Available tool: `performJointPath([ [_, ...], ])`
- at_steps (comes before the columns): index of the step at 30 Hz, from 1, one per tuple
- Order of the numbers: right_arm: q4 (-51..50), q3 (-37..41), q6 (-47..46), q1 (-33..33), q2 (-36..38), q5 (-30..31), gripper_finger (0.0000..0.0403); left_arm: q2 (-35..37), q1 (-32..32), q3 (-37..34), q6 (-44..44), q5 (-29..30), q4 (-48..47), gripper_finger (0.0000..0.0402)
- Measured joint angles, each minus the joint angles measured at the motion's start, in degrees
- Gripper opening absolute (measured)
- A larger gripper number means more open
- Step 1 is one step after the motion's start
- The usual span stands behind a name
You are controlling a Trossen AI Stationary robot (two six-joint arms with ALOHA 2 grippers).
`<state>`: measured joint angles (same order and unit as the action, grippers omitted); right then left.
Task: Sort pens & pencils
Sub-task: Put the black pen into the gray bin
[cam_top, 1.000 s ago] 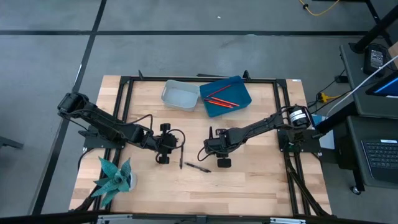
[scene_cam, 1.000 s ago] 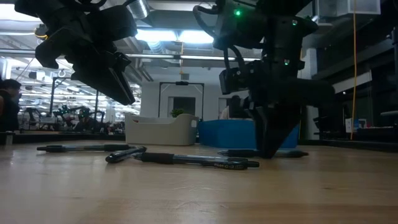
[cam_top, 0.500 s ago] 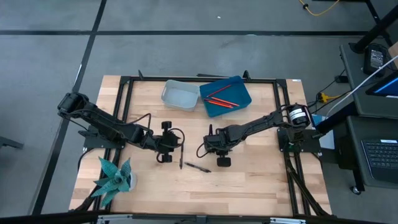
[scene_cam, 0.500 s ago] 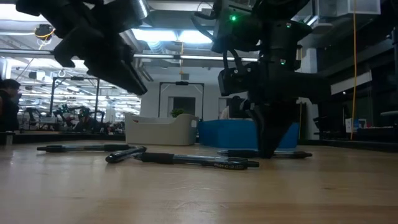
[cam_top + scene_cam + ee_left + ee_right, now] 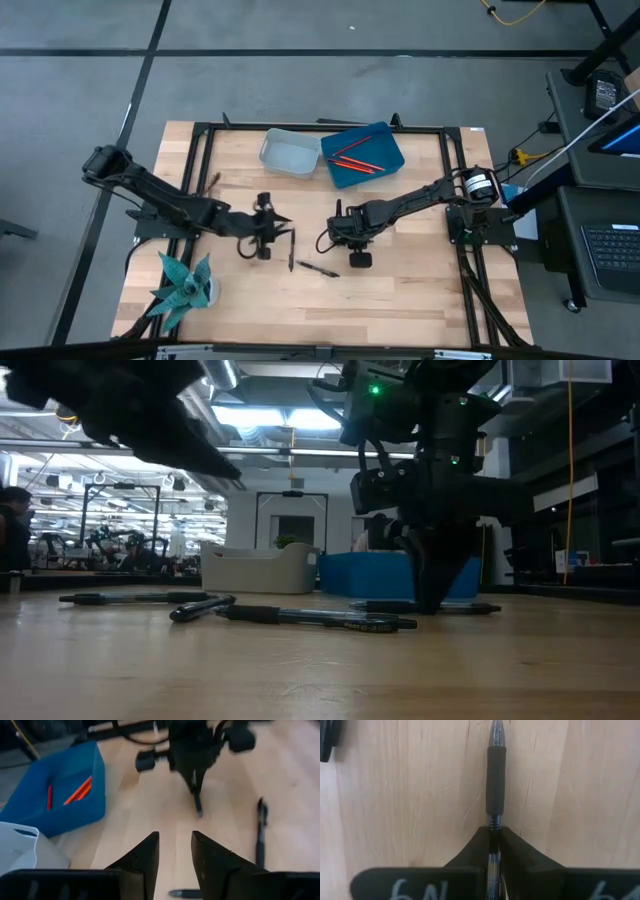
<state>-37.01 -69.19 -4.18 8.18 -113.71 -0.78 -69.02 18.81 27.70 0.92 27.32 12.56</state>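
Note:
Several black pens lie flat on the wooden table: one (image 5: 135, 597), one (image 5: 200, 606), one (image 5: 315, 618), and one (image 5: 470, 607) under my right gripper. In the high view two of them show at pen (image 5: 291, 252) and pen (image 5: 320, 269). Red pencils (image 5: 352, 155) lie inside the blue bin (image 5: 385, 150). My right gripper (image 5: 494, 832) stands low at mid-table (image 5: 338, 238), shut on a pen. My left gripper (image 5: 175, 845) is open and empty, raised above the table (image 5: 270, 232), left of the pens. My right gripper pinches a black pen between its two fingers at the clear barrel (image 5: 493, 826), just behind the rubber grip (image 5: 495, 780). The fingers (image 5: 432, 585) come from above, pointing down. The pen lies flat on the table, its tip (image 5: 496, 727) sticking out past the fingertips.
A grey bin (image 5: 290, 153) stands beside the blue bin near the table's far edge. A teal paper plant (image 5: 185, 285) sits at the near left corner. A black metal frame (image 5: 200, 160) runs around the tabletop. Bare wood lies toward the near edge.
My left gripper has risen away from the table and drawn back a little toward the table's left edge, staying open. My right gripper has stayed down on its pen.

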Motion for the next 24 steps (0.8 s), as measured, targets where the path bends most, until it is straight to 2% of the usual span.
performJointPath([
  [4,0.3,0.1,0.2,-0.3,0.0,-0.7,0.0031,5.8,0.0,-5.3,-0.1,-1.7,5.0,0.0108],
  [12,1.2,0.3,-0.2,-0.7,1.1,-1.0,0.0031,13.6,-0.1,-10.6,-1.7,-2.0,6.5,0.0108],
  [24,1.7,0.5,0.2,-0.7,10.3,3.8,0.0031,14.8,-3.1,-11.4,-3.0,-3.3,6.3,0.0108],
])
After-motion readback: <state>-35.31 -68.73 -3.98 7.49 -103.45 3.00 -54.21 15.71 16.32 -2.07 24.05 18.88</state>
